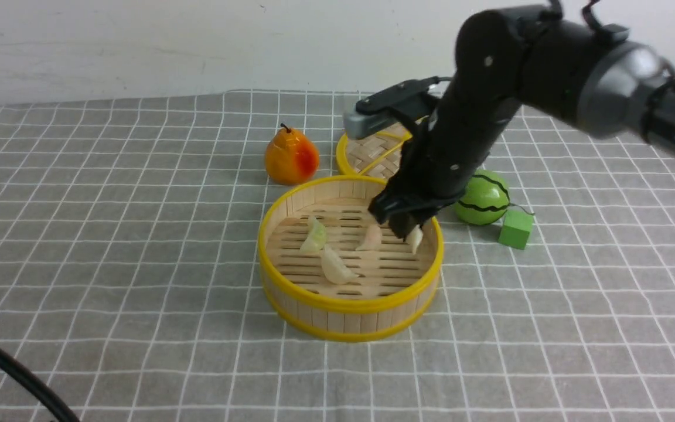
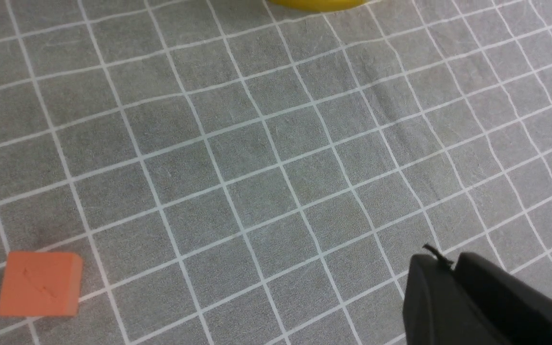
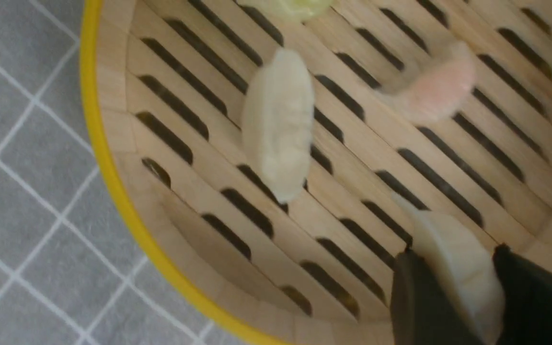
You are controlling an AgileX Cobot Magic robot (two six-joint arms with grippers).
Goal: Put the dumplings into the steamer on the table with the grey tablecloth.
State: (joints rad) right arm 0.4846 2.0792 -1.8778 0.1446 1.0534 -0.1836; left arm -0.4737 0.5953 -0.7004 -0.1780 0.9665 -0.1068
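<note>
The steamer (image 1: 349,305) stands mid-table on the grey tablecloth (image 1: 109,246). On its slatted floor lie three dumplings: pale green (image 1: 316,235), cream-white (image 1: 336,266) and pale pink (image 1: 371,237). My right gripper (image 1: 408,228) is held above the basket's right side, shut on another cream-white dumpling (image 1: 415,239). The right wrist view shows that dumpling (image 3: 458,258) pinched in the right gripper (image 3: 454,251) well above the floor near the wall, with the cream (image 3: 278,124) and pink (image 3: 436,86) ones beyond. My left gripper (image 2: 446,261) hovers shut and empty over bare cloth, away from the steamer (image 2: 316,4).
Behind the steamer are an orange pear (image 1: 290,157) and the flat woven lid (image 1: 372,153). A green striped ball (image 1: 483,198) and a green cube (image 1: 515,228) sit to its right. An orange block (image 2: 39,283) lies near the left gripper. A black cable (image 1: 15,369) crosses the front left corner.
</note>
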